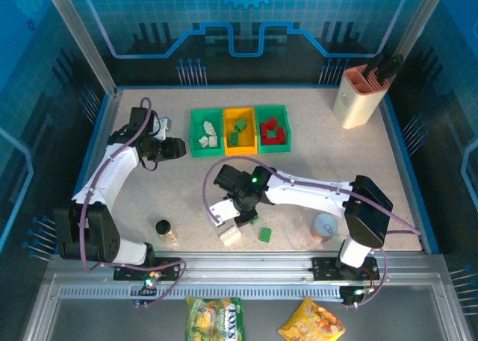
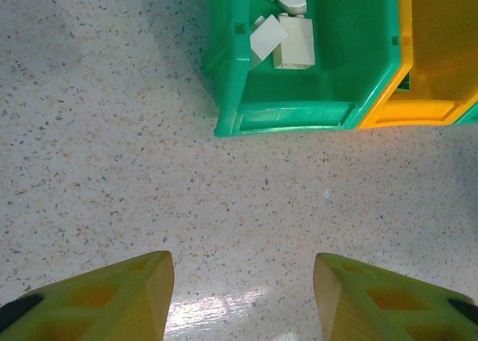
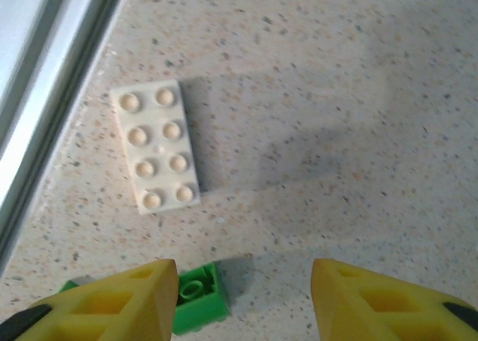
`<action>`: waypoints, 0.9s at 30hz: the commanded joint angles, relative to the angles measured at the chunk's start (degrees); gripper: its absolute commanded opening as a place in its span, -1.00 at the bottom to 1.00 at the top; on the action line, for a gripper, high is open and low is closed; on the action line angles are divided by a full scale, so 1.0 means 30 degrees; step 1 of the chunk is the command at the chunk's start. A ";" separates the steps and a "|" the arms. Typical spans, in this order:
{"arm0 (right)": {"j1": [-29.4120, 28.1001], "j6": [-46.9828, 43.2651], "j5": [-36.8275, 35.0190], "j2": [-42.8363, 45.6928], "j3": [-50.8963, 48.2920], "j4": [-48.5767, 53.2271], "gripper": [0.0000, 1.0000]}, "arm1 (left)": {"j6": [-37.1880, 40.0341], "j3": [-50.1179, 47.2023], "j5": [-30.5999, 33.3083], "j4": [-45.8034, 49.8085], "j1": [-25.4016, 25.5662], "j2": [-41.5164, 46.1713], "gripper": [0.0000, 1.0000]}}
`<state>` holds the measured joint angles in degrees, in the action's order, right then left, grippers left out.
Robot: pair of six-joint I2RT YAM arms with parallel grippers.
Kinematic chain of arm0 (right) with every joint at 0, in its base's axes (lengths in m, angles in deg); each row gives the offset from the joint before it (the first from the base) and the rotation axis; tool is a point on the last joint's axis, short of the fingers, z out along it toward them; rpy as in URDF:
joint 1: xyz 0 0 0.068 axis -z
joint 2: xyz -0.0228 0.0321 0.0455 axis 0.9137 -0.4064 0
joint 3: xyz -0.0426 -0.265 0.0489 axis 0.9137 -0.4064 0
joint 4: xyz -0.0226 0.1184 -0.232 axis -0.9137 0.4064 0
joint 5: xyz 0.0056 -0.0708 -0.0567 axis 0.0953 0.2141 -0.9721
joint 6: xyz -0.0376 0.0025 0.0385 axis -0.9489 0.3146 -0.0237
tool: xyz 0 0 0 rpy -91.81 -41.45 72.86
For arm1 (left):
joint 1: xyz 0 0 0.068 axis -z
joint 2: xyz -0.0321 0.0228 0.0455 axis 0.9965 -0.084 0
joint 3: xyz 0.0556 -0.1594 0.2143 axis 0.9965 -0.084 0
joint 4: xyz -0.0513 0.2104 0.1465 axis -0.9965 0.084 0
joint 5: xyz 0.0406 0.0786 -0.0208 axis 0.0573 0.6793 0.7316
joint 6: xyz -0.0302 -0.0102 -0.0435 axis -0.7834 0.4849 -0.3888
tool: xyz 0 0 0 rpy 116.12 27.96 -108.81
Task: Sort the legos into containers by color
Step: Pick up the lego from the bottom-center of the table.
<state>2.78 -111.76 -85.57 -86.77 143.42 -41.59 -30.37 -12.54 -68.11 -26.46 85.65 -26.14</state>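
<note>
Three bins stand in a row at the back: a green bin [image 1: 207,132] holding cream bricks [image 2: 287,42], an orange-yellow bin [image 1: 240,130] with two green bricks in it, and a second green bin [image 1: 273,126] with red bricks. My left gripper [image 1: 179,148] [image 2: 243,281] is open over bare table, just in front of the left green bin [image 2: 246,102]. My right gripper [image 1: 245,219] [image 3: 243,289] is open and low over the table. A small green lego [image 3: 196,300] lies upside down against its left finger. A cream 2x4 lego [image 3: 155,147] [image 1: 230,236] lies beyond it. Another green lego [image 1: 264,234] rests nearby.
A black-capped jar [image 1: 163,227] stands at the front left, and a round tin can [image 1: 325,227] at the front right beside the right arm. A tall beige holder [image 1: 358,95] occupies the back right corner. The metal front rail [image 3: 45,95] runs close to the cream lego.
</note>
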 commanded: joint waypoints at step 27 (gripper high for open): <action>-0.2728 0.2808 -0.0951 -0.3540 -0.0636 -0.0482 0.04 | 0.0538 0.0028 0.0048 0.0234 -0.0215 0.0081 0.07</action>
<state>-4.81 -104.13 -88.54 -95.45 141.89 -43.12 -30.37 -12.54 -68.11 -26.46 85.65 -26.14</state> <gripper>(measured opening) 0.519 0.533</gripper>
